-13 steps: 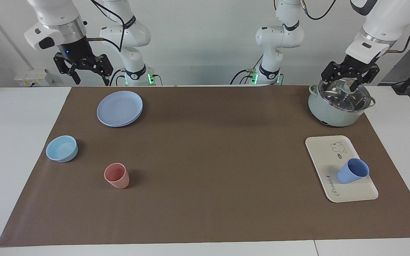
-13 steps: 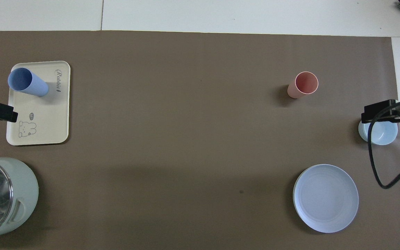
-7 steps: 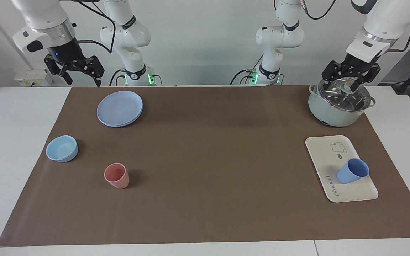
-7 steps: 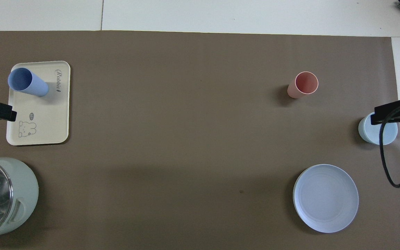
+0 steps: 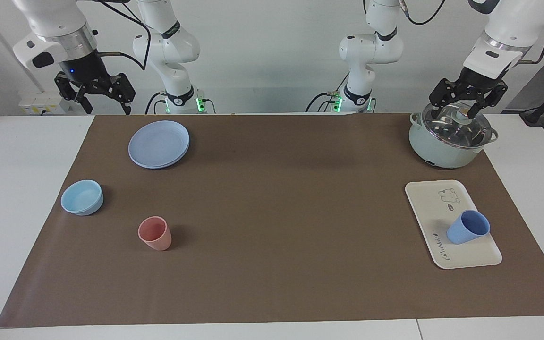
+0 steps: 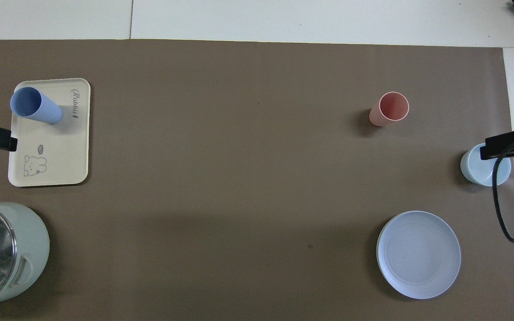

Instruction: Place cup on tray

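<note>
Periwinkle-blue plastic cup point(image 5: 468, 227) stands on the cream-white rectangular tray point(image 5: 430, 212), lower right of your facing view.

You've got both grippers spread open and empty: left gripper point(image 5: 466, 98) upper right above the pale-green pot point(image 5: 442, 151), right gripper point(image 5: 94, 91) upper left.

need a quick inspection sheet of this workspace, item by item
Surface: brown mat over a white table.
Job's things: periwinkle-blue plastic tumbler stands upright on the cream-white rectangular tray, on the half farther from the robots.
Clutter: salmon-pink plastic cup, light-blue bowl, round blue plate, pale green pot with glass lid.
Grippers: left gripper open, empty, over the pot's lid; right gripper open, empty, raised near the plate, at the mat's edge.
Cables: black cable loops from the right arm, past the bowl.
Surroundings: white wall; wall sockets at the right arm's end.
</note>
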